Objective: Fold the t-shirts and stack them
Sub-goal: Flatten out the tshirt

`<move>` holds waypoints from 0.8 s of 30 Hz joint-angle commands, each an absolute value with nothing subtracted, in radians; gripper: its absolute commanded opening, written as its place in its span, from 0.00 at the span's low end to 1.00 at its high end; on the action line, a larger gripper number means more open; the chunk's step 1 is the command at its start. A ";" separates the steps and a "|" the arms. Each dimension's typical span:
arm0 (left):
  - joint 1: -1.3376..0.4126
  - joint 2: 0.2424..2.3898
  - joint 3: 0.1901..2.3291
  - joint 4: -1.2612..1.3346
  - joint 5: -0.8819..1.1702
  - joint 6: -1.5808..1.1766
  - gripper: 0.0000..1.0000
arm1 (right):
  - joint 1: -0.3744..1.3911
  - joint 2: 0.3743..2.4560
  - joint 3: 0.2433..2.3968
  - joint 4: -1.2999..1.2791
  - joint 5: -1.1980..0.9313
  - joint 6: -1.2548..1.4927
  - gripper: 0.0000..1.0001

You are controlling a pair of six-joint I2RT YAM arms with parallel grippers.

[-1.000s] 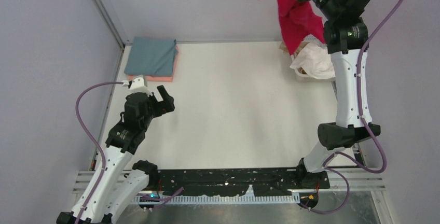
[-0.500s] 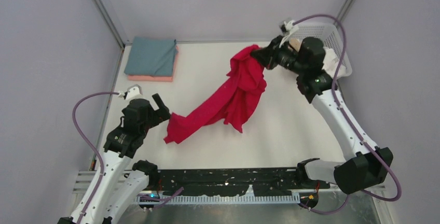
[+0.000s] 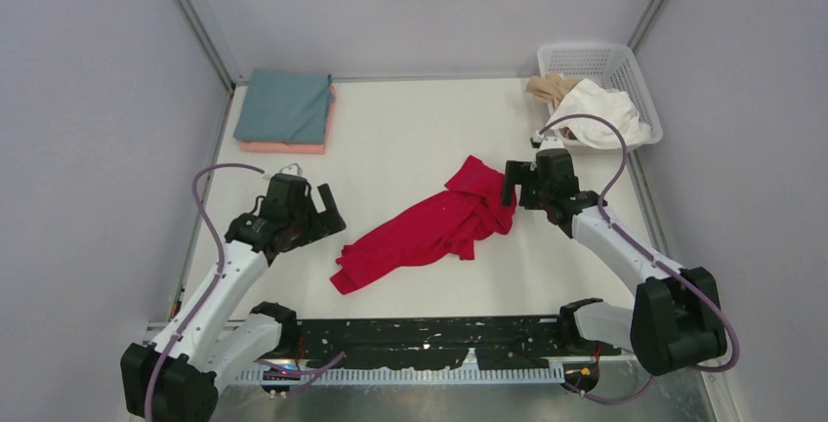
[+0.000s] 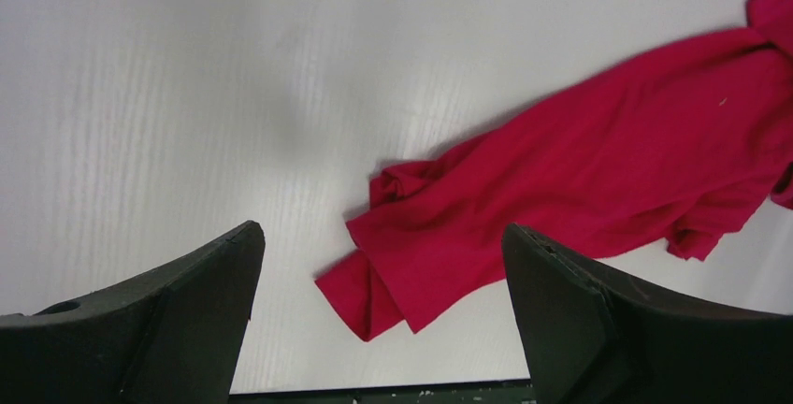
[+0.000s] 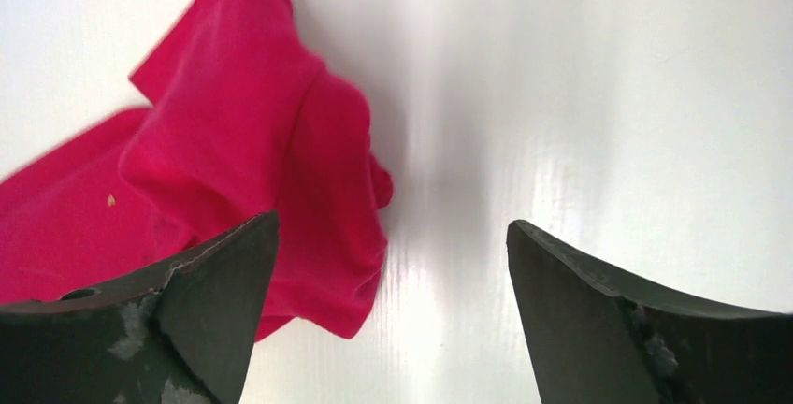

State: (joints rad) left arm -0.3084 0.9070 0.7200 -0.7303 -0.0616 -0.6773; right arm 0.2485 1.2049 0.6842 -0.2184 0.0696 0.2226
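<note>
left gripper [image 3: 322,209] and right gripper [image 3: 511,184] both sit low, facing each other, jaws spread wide.

red shirt [image 3: 430,227]: crumpled, strung diagonally mid-table | teal shirt [image 3: 285,105]: folded flat, far left, atop folded pink shirt [image 3: 283,147] | white shirt [image 3: 600,114], beige shirt [image 3: 552,87]: crumpled, touching, far right

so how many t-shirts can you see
5: red shirt crumpled mid-table; grey-teal shirt folded atop salmon pink shirt, far left; white shirt in the basket, beige shirt over its rim. More may be hidden in it.
</note>
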 commanded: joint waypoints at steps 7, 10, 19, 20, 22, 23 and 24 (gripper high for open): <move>-0.368 0.786 0.543 -0.657 0.166 -0.761 1.00 | 0.252 1.036 0.799 -0.197 0.150 0.211 0.95; -0.368 0.832 0.524 -0.596 0.175 -0.796 0.97 | 0.255 1.045 0.796 -0.159 0.094 0.217 0.95; -0.367 0.992 0.498 -0.401 0.132 -0.872 0.80 | 0.284 1.106 0.819 -0.163 0.018 0.144 0.95; -0.367 1.016 0.505 -0.395 0.125 -0.875 0.75 | 0.293 1.122 0.831 -0.177 0.017 0.128 0.95; -0.367 1.056 0.513 -0.374 0.109 -0.879 0.64 | 0.324 1.150 0.852 -0.192 0.021 0.085 0.95; -0.367 1.073 0.518 -0.365 0.103 -0.881 0.58 | 0.345 1.160 0.860 -0.197 0.017 0.059 0.95; -0.367 1.088 0.525 -0.358 0.095 -0.878 0.52 | 0.355 1.181 0.880 -0.210 0.016 0.043 0.95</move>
State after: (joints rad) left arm -0.3672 1.0451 0.4908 -0.4603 0.1318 -0.8612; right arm 0.3065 1.1378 0.7994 -0.2054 0.0418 0.1436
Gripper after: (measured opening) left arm 0.620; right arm 0.954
